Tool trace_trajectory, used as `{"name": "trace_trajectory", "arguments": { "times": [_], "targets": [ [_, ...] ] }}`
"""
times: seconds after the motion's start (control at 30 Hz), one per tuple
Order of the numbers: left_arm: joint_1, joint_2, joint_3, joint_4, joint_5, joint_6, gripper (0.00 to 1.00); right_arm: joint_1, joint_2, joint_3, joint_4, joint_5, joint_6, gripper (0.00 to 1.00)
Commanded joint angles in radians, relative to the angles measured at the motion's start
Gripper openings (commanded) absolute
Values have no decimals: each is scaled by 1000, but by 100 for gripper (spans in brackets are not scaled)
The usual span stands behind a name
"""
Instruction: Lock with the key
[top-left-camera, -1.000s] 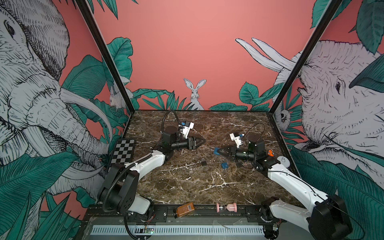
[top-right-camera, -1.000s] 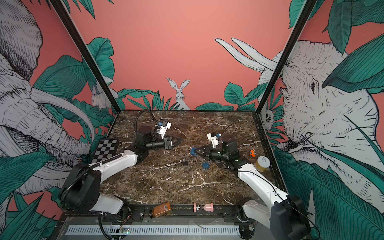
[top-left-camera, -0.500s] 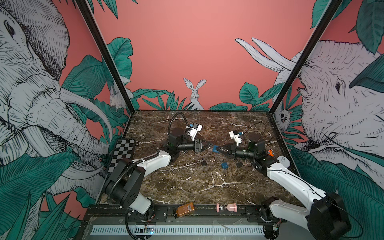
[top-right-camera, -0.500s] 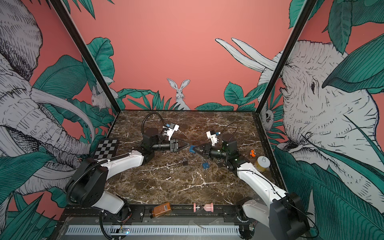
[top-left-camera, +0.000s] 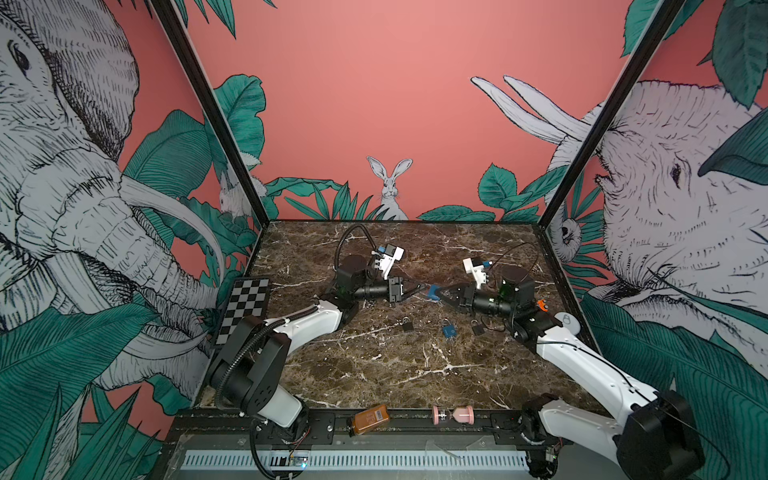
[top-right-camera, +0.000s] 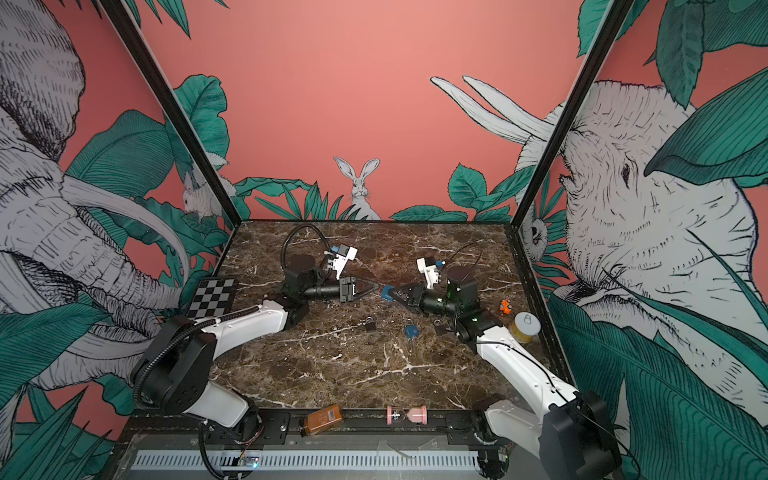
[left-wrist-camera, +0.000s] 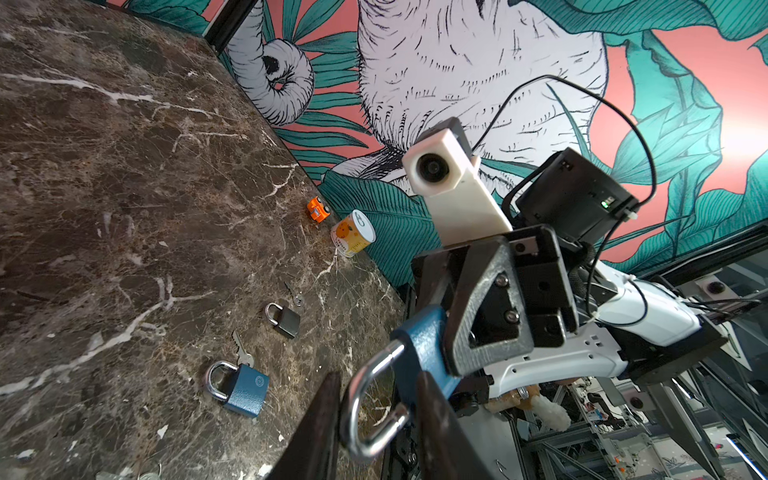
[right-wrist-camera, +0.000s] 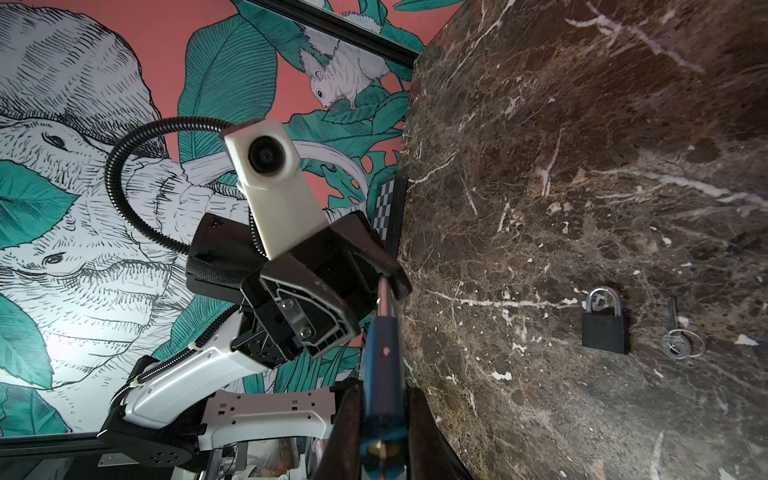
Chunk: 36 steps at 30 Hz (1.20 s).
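Note:
A blue padlock (top-left-camera: 433, 291) (top-right-camera: 387, 292) hangs above the middle of the marble table, and my right gripper (right-wrist-camera: 384, 392) (top-left-camera: 442, 293) is shut on its body (right-wrist-camera: 382, 365). Its steel shackle (left-wrist-camera: 361, 399) points left toward my left gripper. My left gripper (left-wrist-camera: 376, 395) (top-left-camera: 417, 286) meets it from the left, its two fingers pressed on either side of that shackle. One key (right-wrist-camera: 675, 340) with a ring lies beside a black padlock (right-wrist-camera: 604, 328) on the table. Another key (left-wrist-camera: 240, 349) lies next to a second blue padlock (left-wrist-camera: 243, 388).
Below the grippers lie a black padlock (top-left-camera: 408, 325), a blue padlock (top-left-camera: 448, 330) and another black padlock (top-left-camera: 477, 327). An orange toy (top-right-camera: 505, 306) and a can (top-right-camera: 527, 328) stand by the right wall. A checkerboard (top-left-camera: 245, 309) lies left; a bottle (top-left-camera: 370, 419) and pink hourglass (top-left-camera: 453, 414) lie at the front edge.
My left gripper has travelled right to the padlock held by the right gripper and narrowed its jaws round the shackle. The right gripper has kept its hold and barely moved.

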Motion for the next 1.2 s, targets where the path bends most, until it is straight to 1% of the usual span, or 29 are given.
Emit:
{"name": "trace_trajectory", "arguments": {
  "times": [0.0,0.03,0.1,0.13,0.17,0.3,0.4,0.53,0.63,0.77,0.93,1.03,1.07,1.1,1.17],
  "targets": [
    [-6,-8,8,38,30,-11,30,-6,-24,40,60,17,-30,0],
    [-6,-8,7,42,30,-12,26,-6,-25,40,60,18,-33,0],
    [-7,-8,9,48,30,-20,11,-7,-28,38,57,19,-39,0],
    [-7,-8,9,53,32,-24,4,-8,-31,38,55,22,-42,0],
    [-8,-8,12,57,35,-28,0,-7,-33,39,56,22,-45,0],
    [-10,-13,16,60,39,-41,0,-8,-35,47,35,14,-73,0],
    [-12,-16,23,82,50,-68,0,-6,-39,53,24,3,-118,0],
    [-18,-19,37,154,85,-144,0,-7,-52,66,-27,-13,-221,0],
    [-25,-34,48,170,101,-168,0,-7,-65,78,-93,3,-288,0],
    [-48,-68,67,103,104,-123,0,-7,-67,79,-97,10,-295,0],
    [-100,-118,114,-76,92,11,0,-7,-65,89,-92,21,-301,0],
    [-113,-123,125,-98,96,31,0,-7,-56,96,-82,13,-301,0],
    [-112,-124,126,-98,97,34,0,-7,-52,92,-61,5,-288,0],
    [-139,-125,128,-103,98,41,0,-7,-47,88,-26,-2,-267,0],
    [-153,-125,129,-104,101,54,0,-7,-35,77,36,-18,-225,0]
  ]
}}
